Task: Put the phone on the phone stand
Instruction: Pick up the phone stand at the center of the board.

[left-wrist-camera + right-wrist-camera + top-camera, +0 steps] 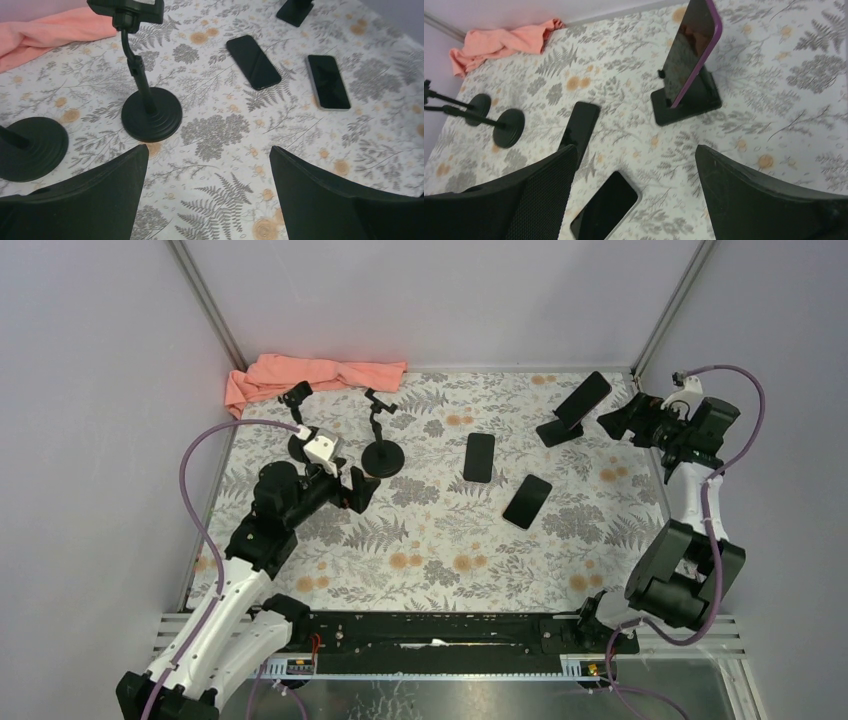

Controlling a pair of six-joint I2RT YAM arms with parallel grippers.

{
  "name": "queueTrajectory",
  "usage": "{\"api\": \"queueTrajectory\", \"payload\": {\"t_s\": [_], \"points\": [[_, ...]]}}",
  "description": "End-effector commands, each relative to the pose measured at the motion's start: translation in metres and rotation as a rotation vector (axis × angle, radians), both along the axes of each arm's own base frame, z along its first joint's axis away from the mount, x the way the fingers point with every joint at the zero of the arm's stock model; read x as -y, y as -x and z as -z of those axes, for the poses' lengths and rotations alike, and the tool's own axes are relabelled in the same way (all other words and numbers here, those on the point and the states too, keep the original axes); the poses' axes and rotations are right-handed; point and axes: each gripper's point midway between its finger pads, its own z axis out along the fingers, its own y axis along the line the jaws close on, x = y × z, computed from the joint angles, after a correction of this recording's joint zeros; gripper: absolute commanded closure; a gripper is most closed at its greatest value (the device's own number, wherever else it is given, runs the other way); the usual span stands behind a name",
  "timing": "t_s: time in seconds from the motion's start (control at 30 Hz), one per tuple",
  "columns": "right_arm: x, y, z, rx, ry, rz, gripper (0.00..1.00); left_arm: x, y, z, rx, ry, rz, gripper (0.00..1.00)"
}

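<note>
**Phone seated on stand; both hands wide and empty**

The right arm runs up the right edge of the counter. The right hand is at the far right corner, fingers spread wide and gripping nothing. It is just beside the phone stand but apart from it. The left arm bends over the left half. The left hand is also wide and empty, near two gooseneck holders on round bases.

The phone leans tilted back in the black phone stand. A second phone and a third phone lie flat mid-counter. An orange cloth lies at the far left corner.

The right wrist view shows the seated phone's purple edge, which the top view shows only as a dark slab. The left wrist view catches only the stand's base at its top edge.
</note>
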Motion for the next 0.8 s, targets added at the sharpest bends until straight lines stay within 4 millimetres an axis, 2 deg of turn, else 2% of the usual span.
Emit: {"api": "queueTrajectory", "payload": {"t_s": [0.0,0.13,0.23,0.43,0.6,0.77], "points": [[-0.03,0.044,-0.01,-0.035,-0.02,-0.108,0.04,0.013,0.003,-0.038,0.034,0.179,0.026,0.01],[-0.061,0.075,-0.02,-0.017,-0.075,-0.235,0.04,0.019,-0.001,-0.05,0.006,0.275,0.023,0.01],[-0.081,0.095,-0.015,-0.013,-0.143,-0.311,0.04,0.016,-0.017,-0.054,0.003,0.328,-0.025,0.01],[-0.097,0.116,-0.013,0.038,-0.175,-0.325,0.01,-0.009,-0.062,-0.039,-0.024,0.398,-0.205,0.01],[-0.11,0.131,-0.022,0.122,-0.175,-0.371,0.0,-0.017,-0.101,-0.02,-0.089,0.399,-0.201,0.01],[-0.11,0.13,-0.024,0.105,-0.176,-0.379,0.0,-0.016,-0.135,0.003,-0.155,0.343,-0.164,0.01]]}}
